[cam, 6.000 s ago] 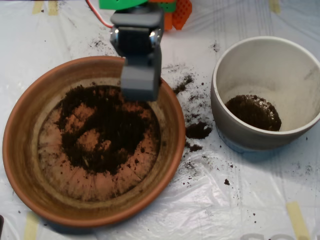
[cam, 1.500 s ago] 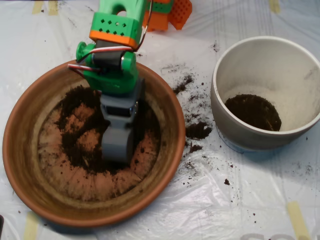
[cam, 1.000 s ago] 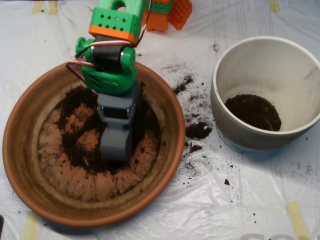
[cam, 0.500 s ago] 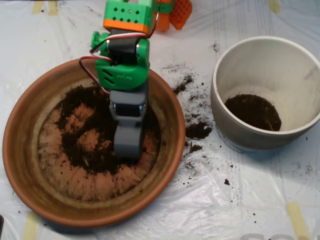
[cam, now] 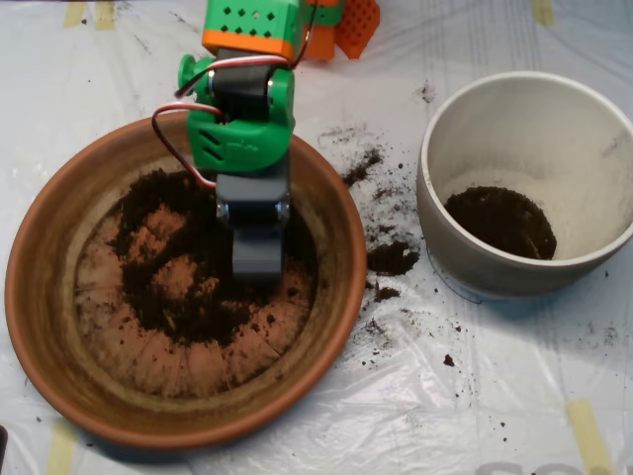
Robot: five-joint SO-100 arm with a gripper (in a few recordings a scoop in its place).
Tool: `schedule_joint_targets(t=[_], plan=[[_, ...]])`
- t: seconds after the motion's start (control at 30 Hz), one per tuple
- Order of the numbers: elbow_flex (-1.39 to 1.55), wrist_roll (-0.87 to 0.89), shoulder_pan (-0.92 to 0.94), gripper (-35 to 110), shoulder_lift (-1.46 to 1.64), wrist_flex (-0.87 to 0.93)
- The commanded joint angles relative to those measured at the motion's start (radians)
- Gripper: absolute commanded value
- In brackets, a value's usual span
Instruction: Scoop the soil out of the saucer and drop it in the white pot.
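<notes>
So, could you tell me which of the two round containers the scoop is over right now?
The wide, shallow terracotta saucer on the left. The scoop sits over its soil, while the taller white pot stands apart on the right.

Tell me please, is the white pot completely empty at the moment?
No, a dark patch of soil lies on the bottom of the white pot.

The arm (cam: 242, 119) is cut off by the top edge. It hides part of the saucer (cam: 59, 376) rim and some soil (cam: 188, 297) (the scoop (cam: 257, 255) covers more).
</notes>
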Motion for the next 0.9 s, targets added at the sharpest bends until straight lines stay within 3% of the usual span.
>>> schedule_joint_targets(t=[0.0,0.27,0.57,0.87], plan=[[0.029,-0.025,0.034,0,0.026,0.015],[-0.100,0.044,0.003,0,0.123,0.160],[-0.532,0.166,-0.069,-1,0.172,0.422],[-0.595,0.207,-0.209,-1,0.333,0.476]])
